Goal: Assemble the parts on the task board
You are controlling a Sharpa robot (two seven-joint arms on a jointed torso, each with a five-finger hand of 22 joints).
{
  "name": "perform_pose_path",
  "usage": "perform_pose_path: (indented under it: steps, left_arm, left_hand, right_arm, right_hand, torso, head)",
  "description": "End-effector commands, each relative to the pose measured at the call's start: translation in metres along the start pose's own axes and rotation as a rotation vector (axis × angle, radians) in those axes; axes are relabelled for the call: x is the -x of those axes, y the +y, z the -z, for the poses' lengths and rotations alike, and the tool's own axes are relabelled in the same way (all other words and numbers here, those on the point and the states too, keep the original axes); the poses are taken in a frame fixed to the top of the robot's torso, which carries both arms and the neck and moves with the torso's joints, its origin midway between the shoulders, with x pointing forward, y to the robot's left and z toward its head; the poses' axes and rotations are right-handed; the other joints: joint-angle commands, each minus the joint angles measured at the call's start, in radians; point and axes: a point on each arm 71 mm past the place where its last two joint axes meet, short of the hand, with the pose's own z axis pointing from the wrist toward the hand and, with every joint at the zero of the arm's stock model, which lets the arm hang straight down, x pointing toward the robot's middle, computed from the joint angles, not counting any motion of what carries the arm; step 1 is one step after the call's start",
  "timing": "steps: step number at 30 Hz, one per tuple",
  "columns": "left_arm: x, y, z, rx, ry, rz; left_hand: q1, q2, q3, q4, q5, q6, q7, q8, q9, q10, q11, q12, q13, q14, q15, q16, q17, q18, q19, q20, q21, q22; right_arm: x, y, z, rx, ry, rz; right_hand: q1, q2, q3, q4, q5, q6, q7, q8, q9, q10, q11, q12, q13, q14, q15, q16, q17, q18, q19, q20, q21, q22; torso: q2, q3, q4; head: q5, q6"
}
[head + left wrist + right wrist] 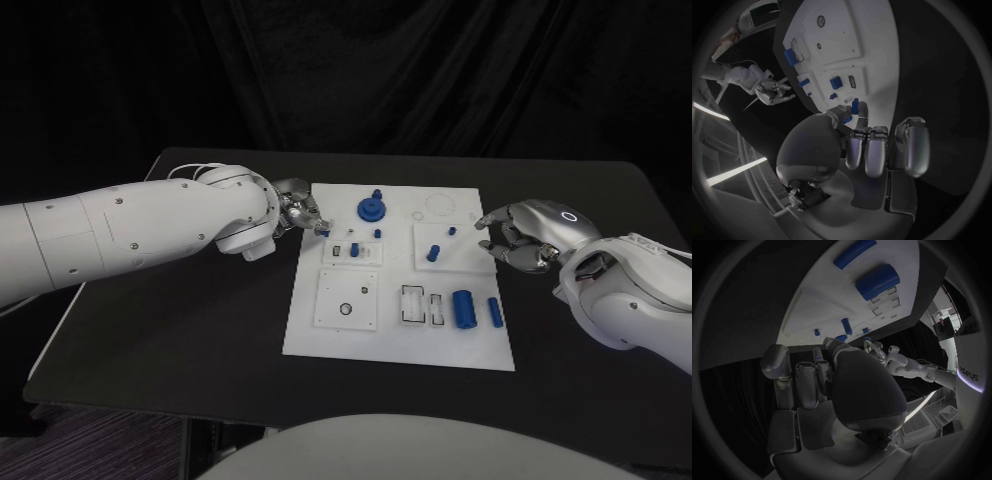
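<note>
Silver left hand [299, 212] fingers curled at task board [325, 335] edge, grasp unclear, right hand [519, 238] likewise.

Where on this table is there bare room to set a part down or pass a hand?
Bare black table lies left of the white task board, below the left hand, and along the far edge. Crowded: the board's near right, where the large blue cylinder and blue rod lie, by the right hand.
</note>
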Motion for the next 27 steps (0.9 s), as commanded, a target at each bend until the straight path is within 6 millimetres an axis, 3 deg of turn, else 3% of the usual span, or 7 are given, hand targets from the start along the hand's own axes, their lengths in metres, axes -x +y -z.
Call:
perform_pose_path:
  steps: [1, 7, 12, 27]
  left_arm:
    - [-0.0042, -0.0039, 0.0016, -0.008, 0.016, 0.074]
    - [-0.0081, -0.0098, 0.0026, -0.024, 0.026, 0.076]
    - [-0.0079, -0.0125, 0.0018, -0.034, 0.012, 0.037]
    - [-0.0078, -0.0125, -0.0012, -0.021, -0.002, 0.010]
  left_hand:
    - [-0.003, 0.005, 0.018, -0.011, -0.004, 0.013, -0.007, -0.002, -0.001, 0.106, -0.005, 0.004, 0.263, 0.102, -0.006, 0.003, 0.263, 0.013, 0.000, -0.005, -0.003, 0.197]
    - [-0.006, 0.009, 0.017, -0.008, -0.010, 0.013, -0.007, -0.004, -0.002, 0.106, -0.006, 0.004, 0.263, 0.102, -0.006, 0.003, 0.263, 0.014, -0.001, -0.005, -0.006, 0.196]
    - [-0.009, 0.012, 0.016, -0.006, -0.014, 0.014, -0.006, -0.005, -0.003, 0.106, -0.005, 0.004, 0.263, 0.102, -0.006, 0.003, 0.263, 0.014, -0.001, -0.005, -0.007, 0.196]
    - [-0.013, 0.016, 0.014, -0.002, -0.016, 0.014, -0.006, -0.007, -0.004, 0.106, -0.005, 0.004, 0.263, 0.102, -0.006, 0.003, 0.263, 0.014, -0.002, -0.005, -0.007, 0.196]
  right_arm:
    - [-0.0003, -0.0012, 0.0003, -0.017, -0.007, -0.001]
    - [-0.0003, -0.0014, 0.0007, -0.019, -0.006, -0.001]
    - [-0.0003, -0.0012, 0.0010, -0.018, -0.006, -0.001]
    - [-0.0001, -0.0011, 0.0020, -0.018, -0.004, -0.002]
  right_hand:
    - [0.000, -0.001, 0.004, -0.001, 0.004, -0.008, -0.001, -0.004, -0.001, -0.005, 0.001, -0.004, 0.040, -0.007, -0.003, -0.003, 0.081, 0.003, -0.006, 0.000, -0.005, 0.124]
    - [-0.001, -0.001, 0.005, -0.001, 0.005, -0.007, -0.001, -0.003, -0.001, -0.005, 0.002, -0.004, 0.040, -0.007, -0.002, -0.004, 0.080, 0.003, -0.006, 0.001, -0.006, 0.124]
    - [-0.001, 0.000, 0.005, -0.001, 0.005, -0.005, -0.001, -0.003, -0.001, -0.005, 0.002, -0.004, 0.040, -0.007, -0.002, -0.003, 0.081, 0.003, -0.007, 0.001, -0.006, 0.124]
    - [-0.001, 0.000, 0.006, -0.001, 0.005, -0.003, 0.000, -0.002, -0.001, -0.006, 0.002, -0.004, 0.040, -0.007, -0.002, -0.003, 0.081, 0.003, -0.007, 0.001, -0.006, 0.124]
  torso:
    - [-0.001, 0.0000, 0.0004]
    - [0.000, -0.0007, 0.0011]
    - [0.001, -0.0007, -0.0028]
    - [0.002, -0.0005, -0.0005]
  head:
    - [-0.001, 0.000]
    - [-0.001, 0.000]
    - [0.003, 0.000]
    - [0.002, 0.000]
